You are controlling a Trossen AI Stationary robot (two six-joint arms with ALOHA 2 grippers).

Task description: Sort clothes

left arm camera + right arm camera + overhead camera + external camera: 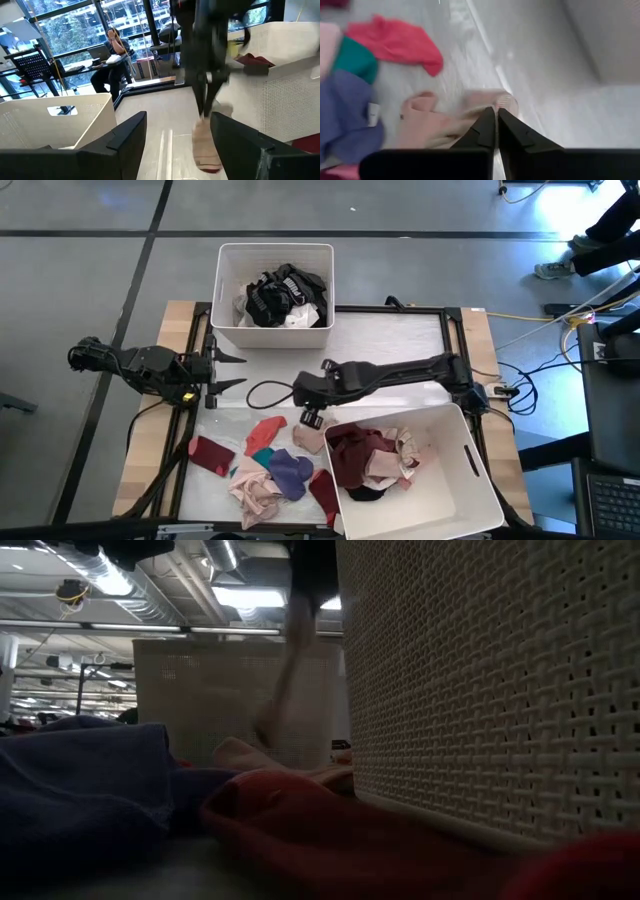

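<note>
My right gripper points down over the middle of the table, shut on a beige garment that hangs below it. It stands between a loose pile and the near bin. The pile holds a red garment, a maroon one, a teal one, a purple one and pink ones, all lying flat on the table. My left gripper is open and empty at the table's left side, pointing toward the right gripper. My right gripper pinches the beige garment's upper end between its two shut fingers, from above, pointing down. The garment hangs slack below the fingers. Its lower part hangs in the air above the table beside the pile.
A white bin at the far edge holds black and white clothes. A second white bin at the near right holds maroon and beige clothes, its wall close to the right gripper. A black cable loops out from the right gripper. A person sits beyond the table.
</note>
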